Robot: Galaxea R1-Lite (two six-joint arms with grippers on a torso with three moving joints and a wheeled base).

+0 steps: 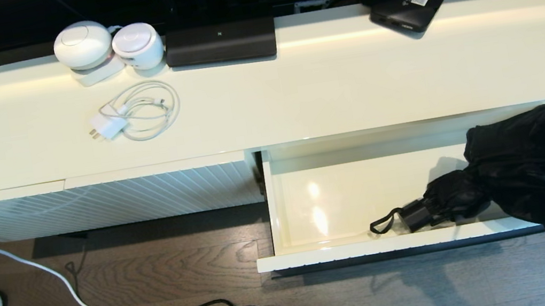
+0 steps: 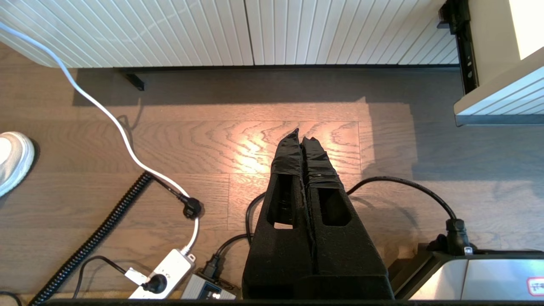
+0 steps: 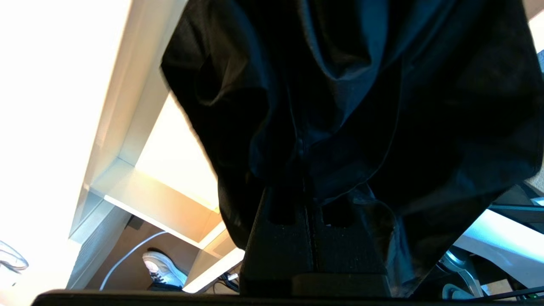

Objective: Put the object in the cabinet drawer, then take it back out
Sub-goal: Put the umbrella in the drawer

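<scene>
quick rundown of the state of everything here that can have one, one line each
drawer: pulled open, glossy floor mostly bare
umbrella: folded, fabric loose, handle end in the drawer, fabric draped over its front edge
right gripper: shut on the umbrella fabric, over the drawer's right end
left gripper: shut, empty, above the floor
left panel: closed
charger cable: coiled, unplugged, on the cabinet top

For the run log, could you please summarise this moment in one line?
umbrella: over open drawer, fabric past front edge | right gripper: shut on umbrella | left gripper: shut, parked above floor
</scene>
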